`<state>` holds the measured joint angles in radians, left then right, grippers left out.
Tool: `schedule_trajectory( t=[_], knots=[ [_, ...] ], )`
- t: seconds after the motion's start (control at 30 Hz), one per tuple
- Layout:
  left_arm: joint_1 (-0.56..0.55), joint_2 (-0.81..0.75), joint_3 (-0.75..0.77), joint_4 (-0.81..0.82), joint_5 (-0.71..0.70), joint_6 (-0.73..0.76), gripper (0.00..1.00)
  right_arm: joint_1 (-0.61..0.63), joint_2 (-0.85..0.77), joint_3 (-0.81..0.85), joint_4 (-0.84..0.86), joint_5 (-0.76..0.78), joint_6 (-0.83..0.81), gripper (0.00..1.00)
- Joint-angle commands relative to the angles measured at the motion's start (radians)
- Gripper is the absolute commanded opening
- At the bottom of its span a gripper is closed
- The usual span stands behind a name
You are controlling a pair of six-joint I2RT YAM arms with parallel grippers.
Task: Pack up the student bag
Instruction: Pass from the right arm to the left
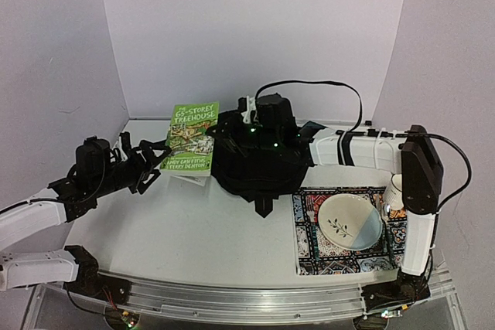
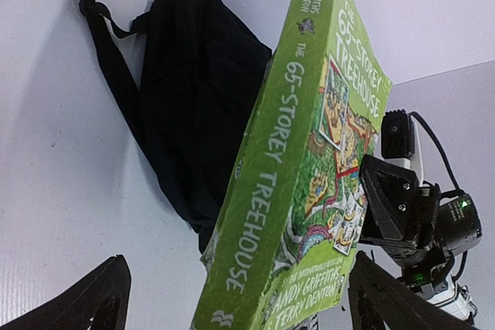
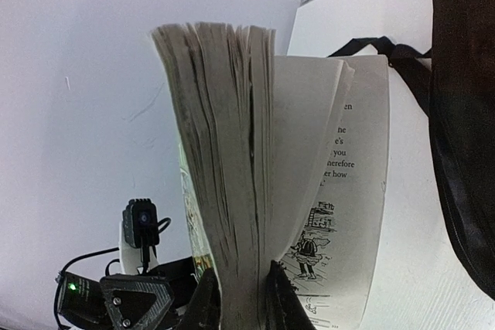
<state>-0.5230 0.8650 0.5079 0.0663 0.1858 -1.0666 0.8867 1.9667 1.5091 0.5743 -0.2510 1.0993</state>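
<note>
A green paperback, the 65-Storey Treehouse book (image 1: 192, 138), is held upright above the table's back left. My right gripper (image 3: 244, 299) is shut on a thick block of its pages, and a few loose pages (image 3: 348, 191) fan off to the right. The student bag (image 1: 255, 166), black and soft, lies under the right arm just right of the book; its strap (image 2: 108, 52) trails over the table. My left gripper (image 2: 236, 322) stands wide open, its fingers (image 2: 93, 299) well clear on either side of the book's spine (image 2: 263, 191).
A patterned placemat (image 1: 309, 245) lies at the front right with a pale plate (image 1: 349, 220) on it. A white mug (image 1: 394, 191) stands beside the right arm. White walls close in the back and both sides.
</note>
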Motion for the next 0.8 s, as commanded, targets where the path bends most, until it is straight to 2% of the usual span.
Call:
schedule_trajectory(
  t=[0.0,0.23,0.57,0.77],
  knots=[
    [-0.002,0.031,0.021,0.151,0.038,-0.016,1.0,0.004,-0.093,0.001,0.222,0.077,0.047,0.0],
    [-0.005,0.113,0.007,0.373,0.068,-0.075,0.99,0.004,-0.091,-0.012,0.33,0.115,0.109,0.0],
    [-0.011,0.228,0.052,0.486,0.019,-0.033,0.98,0.006,-0.081,-0.014,0.399,0.132,0.173,0.0],
    [-0.016,0.271,0.08,0.609,0.047,-0.036,0.88,0.009,-0.07,-0.033,0.407,0.154,0.174,0.0]
  ],
)
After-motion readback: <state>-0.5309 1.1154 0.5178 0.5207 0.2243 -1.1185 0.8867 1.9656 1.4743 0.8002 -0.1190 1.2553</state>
